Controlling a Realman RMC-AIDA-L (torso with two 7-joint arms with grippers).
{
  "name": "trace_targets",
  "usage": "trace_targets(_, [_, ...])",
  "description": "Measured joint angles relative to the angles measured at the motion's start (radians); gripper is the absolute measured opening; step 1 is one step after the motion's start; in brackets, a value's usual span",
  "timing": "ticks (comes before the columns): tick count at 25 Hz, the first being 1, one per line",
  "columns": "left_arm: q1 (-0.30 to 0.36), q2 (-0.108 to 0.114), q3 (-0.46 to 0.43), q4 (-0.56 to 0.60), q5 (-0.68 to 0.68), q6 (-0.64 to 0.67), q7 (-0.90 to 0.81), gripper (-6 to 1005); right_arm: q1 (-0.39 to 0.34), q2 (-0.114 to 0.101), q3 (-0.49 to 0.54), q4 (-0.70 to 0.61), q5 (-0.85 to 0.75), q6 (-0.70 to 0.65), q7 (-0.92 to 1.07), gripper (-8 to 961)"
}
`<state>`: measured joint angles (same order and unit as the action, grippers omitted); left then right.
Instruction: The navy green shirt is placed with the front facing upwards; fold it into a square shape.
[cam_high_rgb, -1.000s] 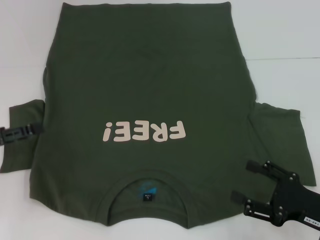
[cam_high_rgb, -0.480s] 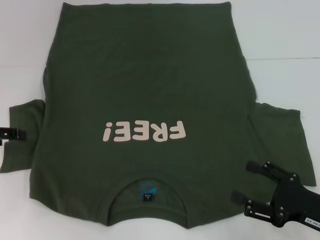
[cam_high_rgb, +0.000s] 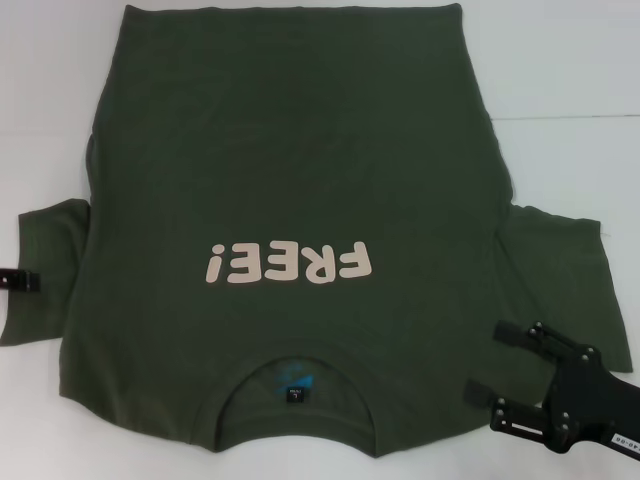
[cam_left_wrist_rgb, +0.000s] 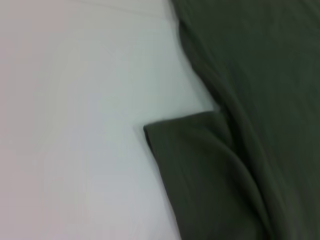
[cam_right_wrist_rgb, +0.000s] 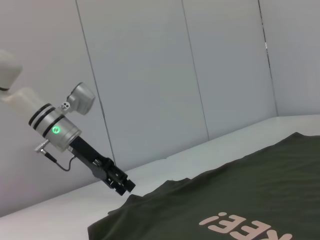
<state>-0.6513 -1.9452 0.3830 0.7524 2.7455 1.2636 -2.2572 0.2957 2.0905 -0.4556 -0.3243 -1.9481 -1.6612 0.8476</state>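
The navy green shirt (cam_high_rgb: 290, 150) lies spread flat with its front up, and the pale "FREE!" lettering (cam_high_rgb: 288, 263) reads upside down to me. Its collar (cam_high_rgb: 296, 395) is at the near edge. Both short sleeves stick out sideways. Only a tip of my left gripper (cam_high_rgb: 20, 281) shows at the head view's left edge, over the left sleeve (cam_high_rgb: 45, 270). The right wrist view shows this gripper (cam_right_wrist_rgb: 124, 185) hanging just above that sleeve's edge. My right gripper (cam_high_rgb: 497, 362) stands open over the shirt's near right shoulder, holding nothing. The left wrist view shows the sleeve (cam_left_wrist_rgb: 200, 170).
The white table (cam_high_rgb: 570, 60) surrounds the shirt, with bare surface on both sides and at the far right. Grey wall panels (cam_right_wrist_rgb: 150, 75) stand behind the table on the left arm's side.
My left gripper has moved left and down over the left sleeve's outer edge, almost out of the head view. The right gripper and the shirt have stayed in place.
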Motion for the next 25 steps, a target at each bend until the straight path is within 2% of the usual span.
trace_targets(14, [0.003,-0.012,0.013,-0.04,0.002,-0.062,0.005,817,0.003,0.0,0.0,0.001,-0.003,0.003,0.005,924])
trace_targets(25, [-0.006,-0.013,0.014,-0.07,-0.001,-0.086,0.005,812,0.004,0.0,0.0,0.001,-0.003,0.003,0.008,924])
